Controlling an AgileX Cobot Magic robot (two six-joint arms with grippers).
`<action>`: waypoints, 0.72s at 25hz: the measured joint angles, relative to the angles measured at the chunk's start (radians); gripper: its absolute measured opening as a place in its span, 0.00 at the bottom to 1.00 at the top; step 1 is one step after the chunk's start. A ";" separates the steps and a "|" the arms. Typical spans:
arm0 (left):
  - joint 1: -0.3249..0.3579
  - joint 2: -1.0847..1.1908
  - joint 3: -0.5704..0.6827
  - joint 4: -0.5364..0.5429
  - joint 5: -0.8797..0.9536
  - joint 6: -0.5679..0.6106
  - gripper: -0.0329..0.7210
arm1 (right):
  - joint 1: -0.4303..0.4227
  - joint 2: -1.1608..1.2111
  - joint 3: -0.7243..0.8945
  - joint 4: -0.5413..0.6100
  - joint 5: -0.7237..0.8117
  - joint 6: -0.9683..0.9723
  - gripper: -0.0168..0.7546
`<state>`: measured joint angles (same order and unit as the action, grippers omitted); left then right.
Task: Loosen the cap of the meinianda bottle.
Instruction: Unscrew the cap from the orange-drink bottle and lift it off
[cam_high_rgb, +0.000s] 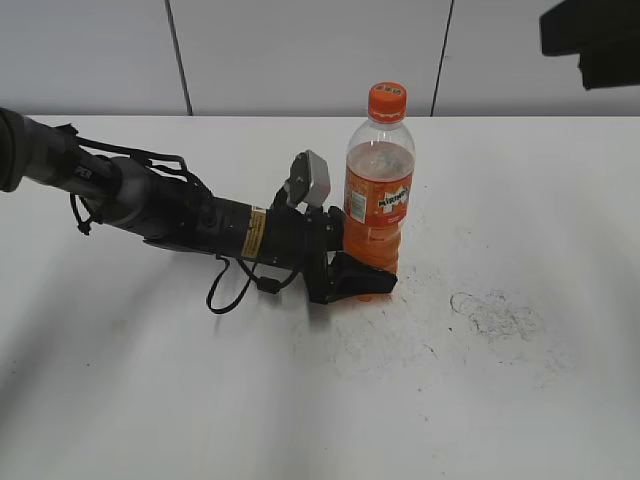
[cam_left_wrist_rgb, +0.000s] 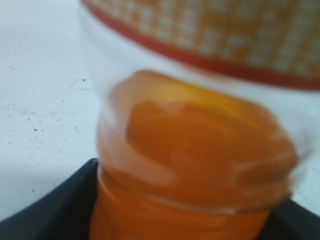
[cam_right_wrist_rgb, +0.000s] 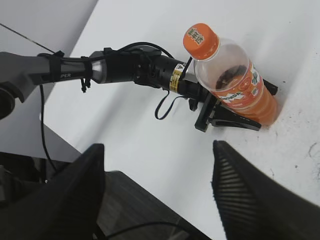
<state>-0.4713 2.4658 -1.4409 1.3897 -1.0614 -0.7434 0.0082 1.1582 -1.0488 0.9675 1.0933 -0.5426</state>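
Exterior view: bottle (cam_high_rgb: 379, 205) upright on counter (cam_high_rgb: 480, 380), left gripper (cam_high_rgb: 358, 278) clamped low on it. Right gripper (cam_right_wrist_rgb: 160, 185) spread wide, empty. Cap (cam_high_rgb: 386, 101) small, ribbed; pinch sides. Thin wall, likely slick.

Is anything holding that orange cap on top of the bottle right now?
No. The cap stands free; only the left gripper clamps the bottle low down.

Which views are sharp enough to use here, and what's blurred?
Exterior view: sharp, even light, the meinianda bottle and cap crisp. Left wrist view: badly out of focus, the bottle's lower body fills the frame too close. Right wrist view: bottle and left gripper sharp, the right gripper's own fingers soft in the foreground.
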 joint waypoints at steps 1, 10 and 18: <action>0.000 0.000 0.000 0.000 -0.001 0.000 0.79 | 0.028 0.029 -0.050 -0.048 0.006 0.033 0.66; 0.000 0.000 -0.002 0.003 -0.001 -0.001 0.79 | 0.303 0.362 -0.549 -0.486 0.117 0.407 0.66; 0.000 0.000 -0.003 0.005 -0.001 -0.001 0.79 | 0.342 0.568 -0.722 -0.532 0.118 0.476 0.66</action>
<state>-0.4713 2.4658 -1.4437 1.3945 -1.0624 -0.7442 0.3500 1.7263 -1.7703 0.4353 1.2116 -0.0668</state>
